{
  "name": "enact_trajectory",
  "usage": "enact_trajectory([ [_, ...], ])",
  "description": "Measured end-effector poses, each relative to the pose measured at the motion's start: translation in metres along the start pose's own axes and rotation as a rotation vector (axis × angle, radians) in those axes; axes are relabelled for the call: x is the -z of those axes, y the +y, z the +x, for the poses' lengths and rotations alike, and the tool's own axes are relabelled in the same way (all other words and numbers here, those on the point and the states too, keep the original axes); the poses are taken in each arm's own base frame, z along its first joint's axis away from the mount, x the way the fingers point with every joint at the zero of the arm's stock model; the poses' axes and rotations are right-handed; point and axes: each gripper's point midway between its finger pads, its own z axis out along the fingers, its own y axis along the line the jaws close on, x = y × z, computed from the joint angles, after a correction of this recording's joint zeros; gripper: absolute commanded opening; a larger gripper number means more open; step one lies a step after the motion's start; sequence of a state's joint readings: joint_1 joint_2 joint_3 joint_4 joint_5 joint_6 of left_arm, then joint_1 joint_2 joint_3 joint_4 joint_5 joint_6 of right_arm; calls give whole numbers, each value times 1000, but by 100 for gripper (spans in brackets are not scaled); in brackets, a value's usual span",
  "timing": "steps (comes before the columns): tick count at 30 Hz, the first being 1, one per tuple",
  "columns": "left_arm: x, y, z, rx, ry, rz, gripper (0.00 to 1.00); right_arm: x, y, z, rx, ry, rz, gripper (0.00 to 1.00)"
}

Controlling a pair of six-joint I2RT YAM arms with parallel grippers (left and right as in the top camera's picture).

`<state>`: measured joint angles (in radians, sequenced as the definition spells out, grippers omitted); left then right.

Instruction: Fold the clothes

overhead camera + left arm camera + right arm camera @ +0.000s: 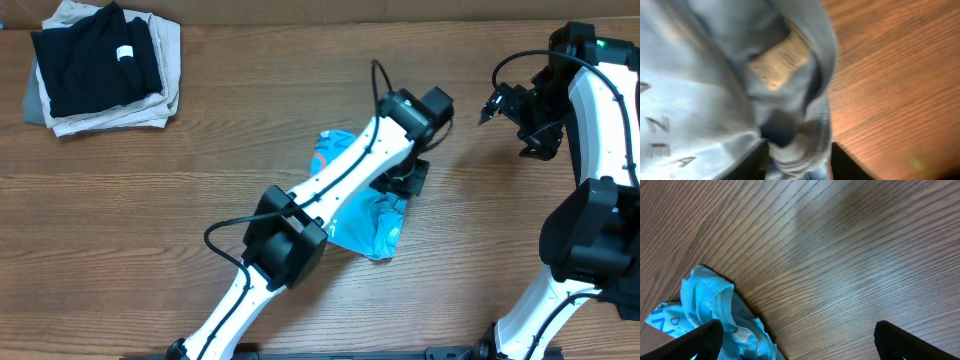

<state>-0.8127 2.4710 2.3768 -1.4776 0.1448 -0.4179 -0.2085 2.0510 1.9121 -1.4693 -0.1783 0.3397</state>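
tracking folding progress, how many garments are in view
4: a crumpled sky-blue T-shirt under the left arm at centre; stacked at far left, a black garment on top, a beige garment beneath, a grey garment at the bottom. More may be hidden between them.

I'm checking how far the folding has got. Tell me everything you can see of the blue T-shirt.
The light blue T-shirt is not folded: a crumpled heap of soft knit lying mid-table, partly hidden under the left arm. A pale sewn-in label and pale lettering show in the left wrist view, and a ribbed edge in the right. A bunch of cloth sits between the fingers of the left gripper; whether they pinch it is unclear.
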Motion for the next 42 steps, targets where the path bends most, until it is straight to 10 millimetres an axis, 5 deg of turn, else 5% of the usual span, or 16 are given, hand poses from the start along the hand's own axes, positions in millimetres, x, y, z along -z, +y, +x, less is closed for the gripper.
enact_trajectory([
  [4,-4,-4,2,-16,9,1,22,0,0,0,0,0,0,100],
  [10,-1,12,8,-13,41,-38,35,0,0,0,0,0,-1,100],
  [15,5,39,12,41,81,-80,33,0,0,0,0,0,0,100],
  [20,6,46,10,67,92,-53,31,0,0,0,0,0,0,100],
  [33,-33,-54,58,-115,177,89,22,0,0,0,0,0,0,100],
  [42,-37,-78,70,-199,187,132,7,0,0,0,-1,0,0,100],
])
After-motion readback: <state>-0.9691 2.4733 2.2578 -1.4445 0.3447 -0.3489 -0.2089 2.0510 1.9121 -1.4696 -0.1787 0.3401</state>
